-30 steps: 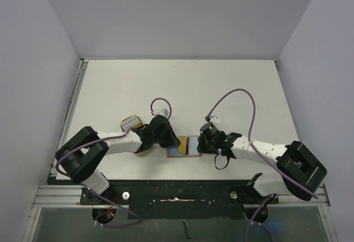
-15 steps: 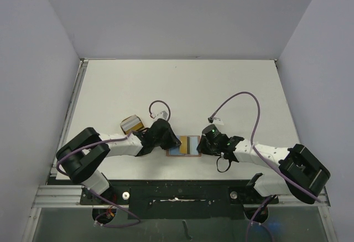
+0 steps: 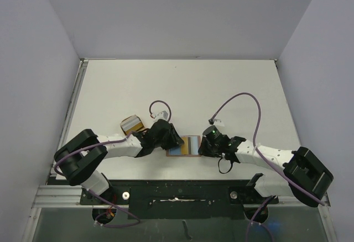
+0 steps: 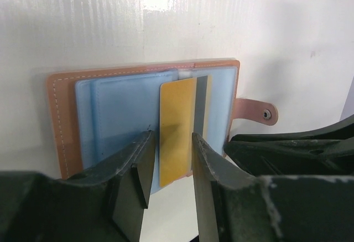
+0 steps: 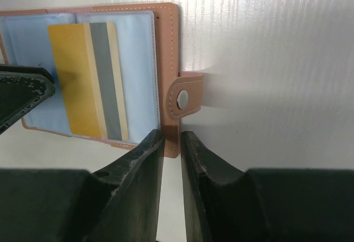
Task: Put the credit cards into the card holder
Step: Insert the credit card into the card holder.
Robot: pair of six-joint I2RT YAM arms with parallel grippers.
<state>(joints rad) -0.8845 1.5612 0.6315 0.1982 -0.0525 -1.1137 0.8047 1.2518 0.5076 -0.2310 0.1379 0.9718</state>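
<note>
Left claw point(image 4: 170, 161) stands parted; right claw point(image 5: 172, 142) is pinched narrow.

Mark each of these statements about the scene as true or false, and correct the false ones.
1. The card holder lies open on the table. True.
2. The gold card has a dark stripe. True.
3. The closing tab is fastened. False: it sticks out sideways, unfastened.
4. The left gripper is far from the gold card. False: its fingers flank the card.
5. The right gripper pinches the holder's edge. True.

Gold card point(image 4: 177, 131) with a grey stripe; reddish-brown card holder point(image 4: 56, 125) with light-blue sleeves point(image 4: 119, 114).
</note>
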